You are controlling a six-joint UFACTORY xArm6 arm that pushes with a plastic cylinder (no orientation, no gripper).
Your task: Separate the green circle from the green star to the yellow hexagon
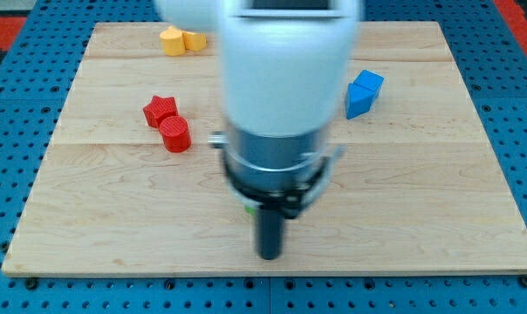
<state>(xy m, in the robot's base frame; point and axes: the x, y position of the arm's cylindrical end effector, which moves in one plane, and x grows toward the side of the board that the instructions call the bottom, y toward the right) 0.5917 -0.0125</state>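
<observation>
My arm fills the middle of the view and its dark rod points down. My tip [270,255] rests on the board near the view's bottom centre. Only a thin sliver of green [247,208] shows at the arm's lower left edge, just up and left of my tip. I cannot tell which green block it is, and the rest of the green blocks are hidden behind the arm. Two yellow blocks touch at the view's top left: a faceted one [170,40] and a second [195,40], partly cut off by the arm.
A red star [160,109] and a red cylinder [175,134] touch each other at the view's left. Two blue blocks [364,92] sit together right of the arm. The wooden board [438,201] lies on a blue pegboard.
</observation>
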